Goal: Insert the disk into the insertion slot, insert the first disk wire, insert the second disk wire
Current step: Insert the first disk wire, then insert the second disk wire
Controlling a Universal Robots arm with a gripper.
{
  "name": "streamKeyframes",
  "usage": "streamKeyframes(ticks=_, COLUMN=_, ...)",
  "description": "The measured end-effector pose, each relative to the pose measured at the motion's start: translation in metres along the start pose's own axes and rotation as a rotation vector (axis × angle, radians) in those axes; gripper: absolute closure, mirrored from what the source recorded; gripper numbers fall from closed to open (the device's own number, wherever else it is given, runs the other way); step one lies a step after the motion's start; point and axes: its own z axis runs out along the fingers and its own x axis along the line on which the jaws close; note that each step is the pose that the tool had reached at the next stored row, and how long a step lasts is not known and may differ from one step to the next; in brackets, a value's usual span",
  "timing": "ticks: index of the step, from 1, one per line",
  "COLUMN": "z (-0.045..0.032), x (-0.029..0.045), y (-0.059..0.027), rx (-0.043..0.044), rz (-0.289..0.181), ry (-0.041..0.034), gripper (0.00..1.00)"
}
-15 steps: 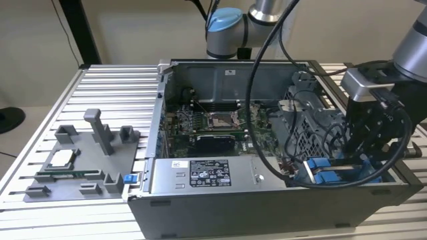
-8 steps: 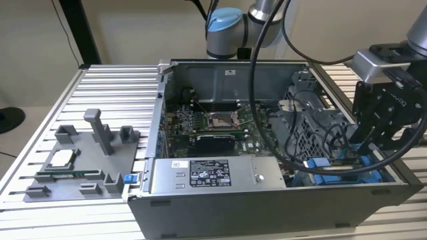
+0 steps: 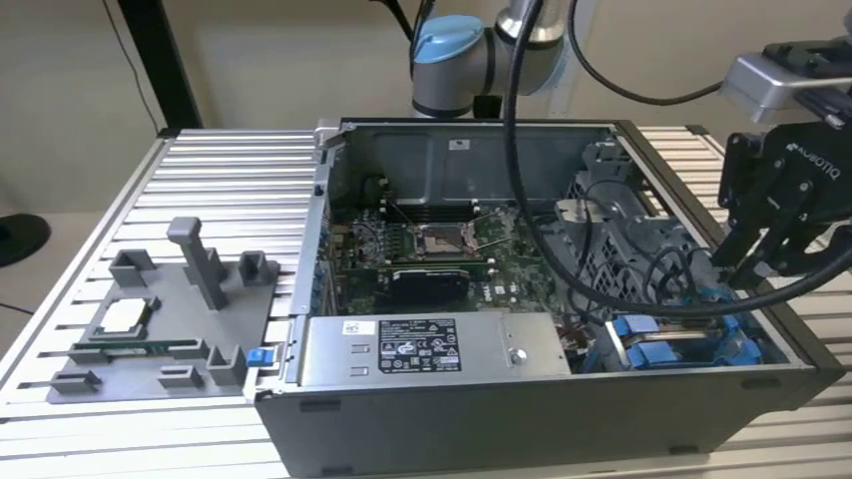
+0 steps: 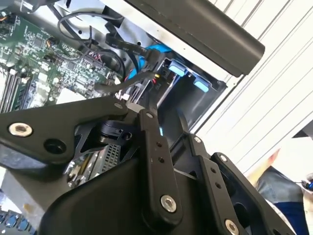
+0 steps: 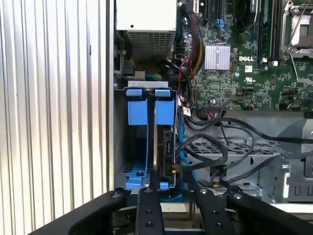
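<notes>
The disk [image 5: 157, 147] stands on edge inside the insertion slot [image 5: 146, 86], and its blue carrier tab [image 5: 165, 111] is at the bay's mouth. In the exterior view the slot's blue rails [image 3: 665, 344] are in the case's near corner, on the exterior view's right. My gripper [image 3: 752, 267] hangs just over that corner. In the first wrist view its fingers [image 5: 149, 200] straddle the end of the disk. A black disk wire [image 5: 182, 165] with a small connector sits between them. The gripper [image 5: 174, 188] is open around that wire. In the second wrist view the fingers [image 4: 149, 132] point at the blue rails [image 4: 173, 68].
The open computer case [image 3: 533, 419] lies on a slatted metal table [image 3: 226, 170]. Loose black cables [image 5: 230, 147] cross the perforated cage beside the bay. The motherboard [image 3: 440, 239] and the power supply box [image 3: 413, 349] fill the case. A grey fixture plate [image 3: 147, 319] sits on the exterior view's left.
</notes>
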Motion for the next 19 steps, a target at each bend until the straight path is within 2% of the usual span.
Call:
streamKeyframes(ticks=9, z=-0.0197, x=-0.0003, y=0.0, rx=0.0, rz=0.0, ry=0.0001, gripper=0.0)
streamKeyframes(ticks=19, z=-0.0212, x=-0.0003, y=0.0, rx=0.0, rz=0.0, ry=0.0, gripper=0.0)
